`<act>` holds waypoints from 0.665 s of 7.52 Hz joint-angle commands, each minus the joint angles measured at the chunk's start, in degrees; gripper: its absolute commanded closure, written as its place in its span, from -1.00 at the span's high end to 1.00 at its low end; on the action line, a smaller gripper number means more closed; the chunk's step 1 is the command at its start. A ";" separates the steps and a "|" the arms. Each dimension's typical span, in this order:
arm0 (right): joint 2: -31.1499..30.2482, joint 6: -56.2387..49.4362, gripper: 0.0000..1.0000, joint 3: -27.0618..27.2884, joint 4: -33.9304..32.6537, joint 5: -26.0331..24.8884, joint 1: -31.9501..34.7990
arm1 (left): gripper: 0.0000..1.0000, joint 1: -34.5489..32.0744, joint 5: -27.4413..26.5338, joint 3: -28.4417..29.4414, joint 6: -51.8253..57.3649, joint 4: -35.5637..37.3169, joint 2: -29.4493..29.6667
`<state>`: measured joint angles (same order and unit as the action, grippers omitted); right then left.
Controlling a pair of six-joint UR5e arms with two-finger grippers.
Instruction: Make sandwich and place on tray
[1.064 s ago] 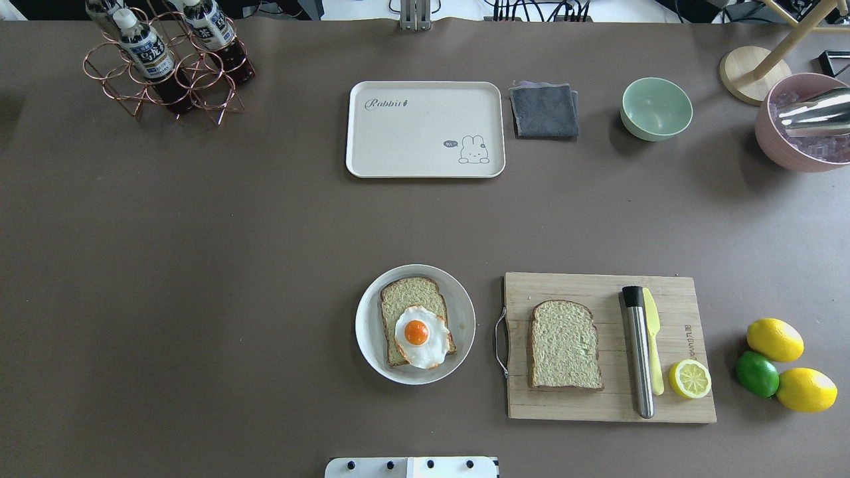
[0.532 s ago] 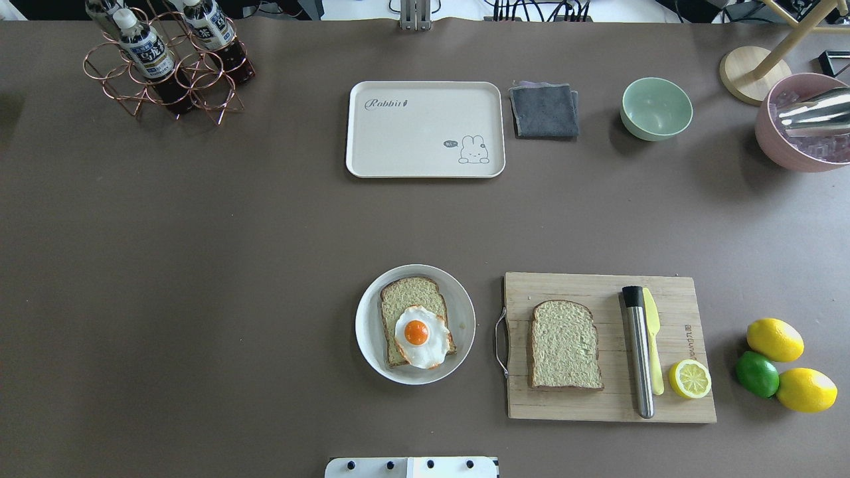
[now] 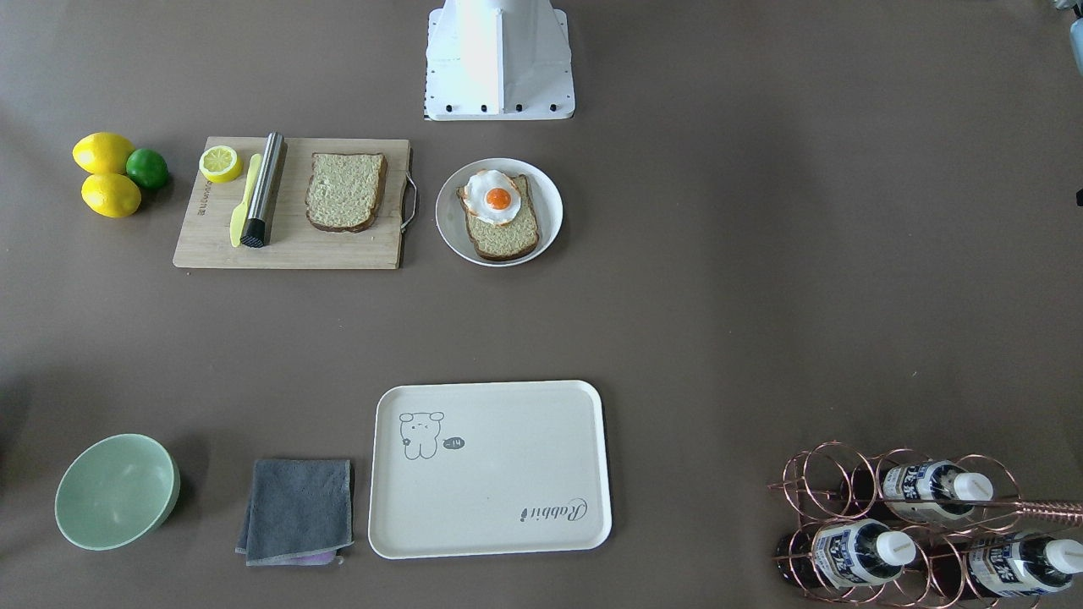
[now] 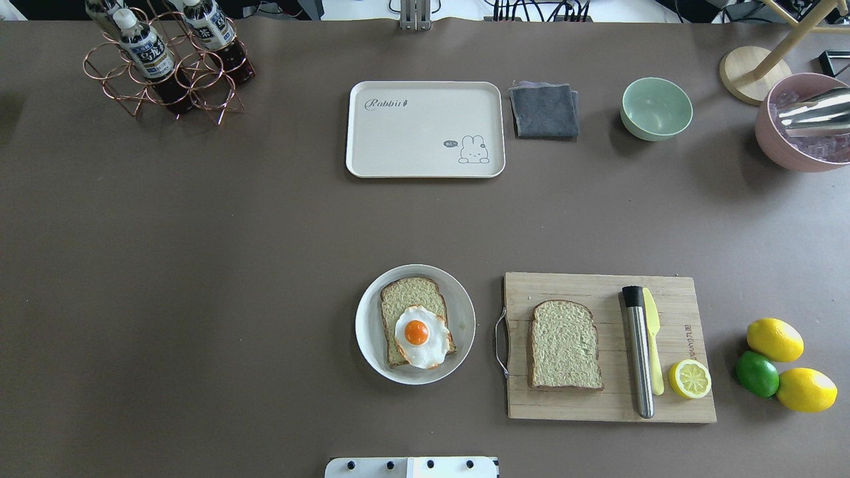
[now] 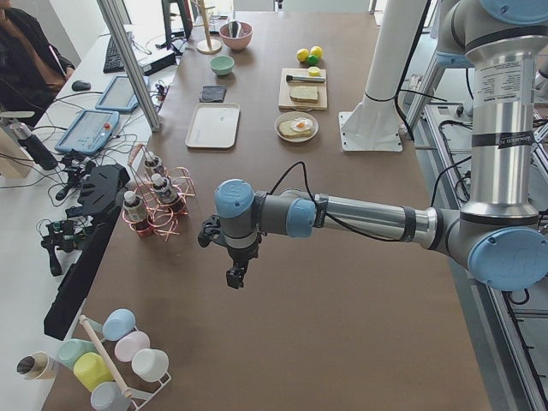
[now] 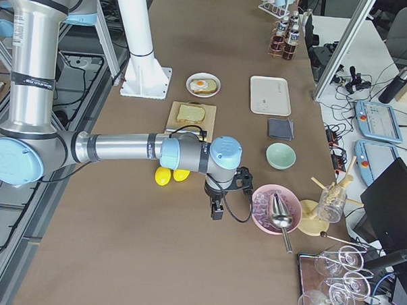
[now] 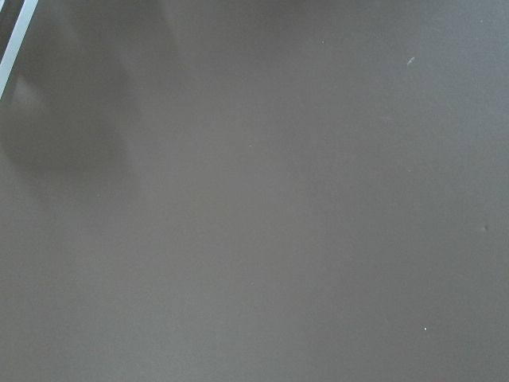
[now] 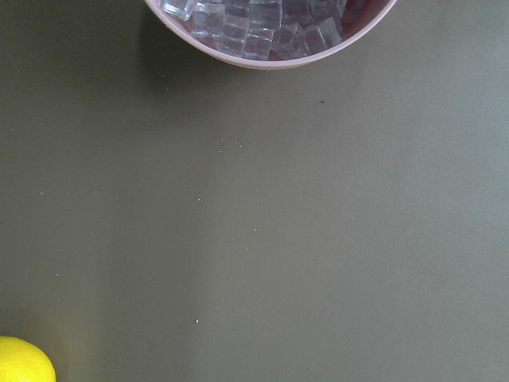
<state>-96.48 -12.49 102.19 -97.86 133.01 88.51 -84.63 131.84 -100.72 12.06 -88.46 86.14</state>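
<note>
The sandwich is in parts. One bread slice (image 4: pixel 406 299) lies on a round white plate (image 4: pixel 461 318) with a fried egg (image 4: pixel 418 335) on top. A second slice (image 4: pixel 564 345) lies on the bamboo cutting board (image 4: pixel 571 406). The cream tray (image 4: pixel 425 129) sits empty at the far middle. My left gripper (image 5: pixel 233 276) hangs over bare table at the robot's far left, and my right gripper (image 6: pixel 216 210) hangs near the pink ice bowl (image 6: pixel 275 208). Both show only in the side views, so I cannot tell whether they are open or shut.
A steel rod (image 4: pixel 639 352), a yellow knife (image 4: pixel 653 345) and a half lemon (image 4: pixel 690 379) share the board. Lemons (image 4: pixel 775 339) and a lime (image 4: pixel 757 374) lie to its right. A grey cloth (image 4: pixel 544 109), a green bowl (image 4: pixel 656 108) and a bottle rack (image 4: pixel 166 60) stand at the back.
</note>
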 commanded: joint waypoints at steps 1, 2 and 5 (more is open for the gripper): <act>0.07 -0.07 0.99 0.20 0.03 0.06 0.00 | 0.96 0.00 0.00 1.30 0.07 0.04 -0.09; 0.16 -0.16 0.99 0.21 0.03 0.06 0.00 | 0.96 0.00 0.00 1.57 -0.02 0.04 -0.01; 0.07 -0.42 0.99 0.38 0.03 -0.03 0.00 | 0.96 0.00 0.09 1.57 -0.11 -0.05 -0.01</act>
<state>-96.34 -12.74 102.50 -97.82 133.03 88.51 -84.64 131.84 -99.20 12.00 -88.42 86.13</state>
